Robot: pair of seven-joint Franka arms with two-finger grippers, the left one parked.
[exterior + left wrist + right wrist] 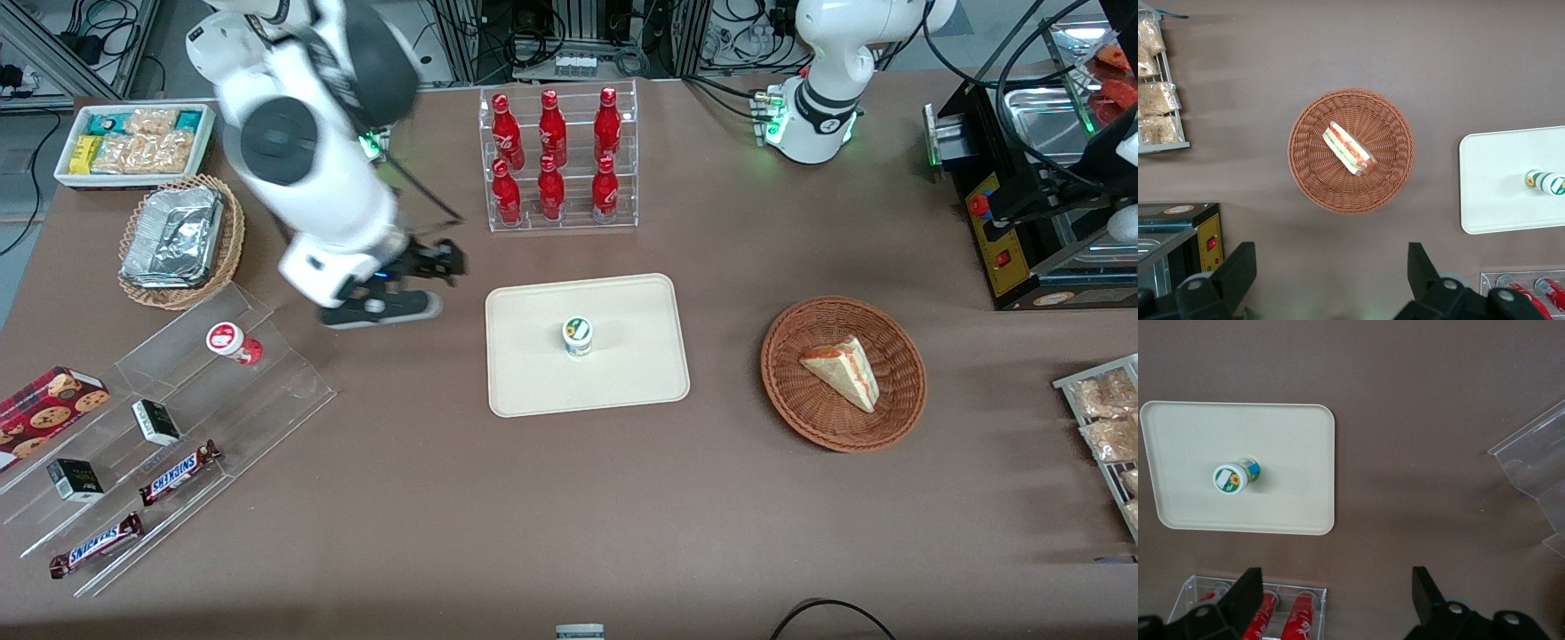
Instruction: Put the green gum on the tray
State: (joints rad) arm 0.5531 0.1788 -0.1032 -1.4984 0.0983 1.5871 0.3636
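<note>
Green gum [578,336] stood upright on tray [533,373]; gripper [1338,593] above desk [444,498] beside tray, fingers wide, empty.

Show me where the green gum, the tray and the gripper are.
green gum [578,335], front view, white lid.
tray [533,373], front view, bare floor.
gripper [1338,597], right wrist view, midway between open fingertips.

Tool [1331,600] fingertips and red bottles [1281,613] cut off at the right wrist view's edge.
</note>
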